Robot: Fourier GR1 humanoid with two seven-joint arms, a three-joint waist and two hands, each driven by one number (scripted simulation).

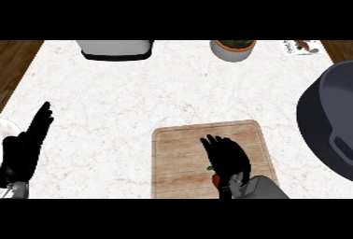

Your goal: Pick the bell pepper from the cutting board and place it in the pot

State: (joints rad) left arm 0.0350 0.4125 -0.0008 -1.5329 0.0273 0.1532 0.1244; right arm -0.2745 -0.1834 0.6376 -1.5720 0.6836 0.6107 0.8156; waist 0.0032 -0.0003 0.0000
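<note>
A light wooden cutting board (pixel 180 158) lies at the counter's front middle. My right hand (pixel 226 154) hovers over its right half, fingers stretched out toward the far left. Under the palm, only a sliver of the red bell pepper (pixel 215 179) with its green stem shows at the hand's left side; the rest is hidden. I cannot see the fingers curled round it. The big dark grey pot (pixel 329 116) fills the right edge, just right of the board. My left hand (pixel 26 140) rests open at the left edge, fingers up.
At the counter's back stand a grey appliance (pixel 115 49), a potted plant (pixel 233 48) and a small packet (pixel 301 46). A pale plate (pixel 5 128) peeks in at the left edge behind the left hand. Wooden floor shows beyond the counter's far corners.
</note>
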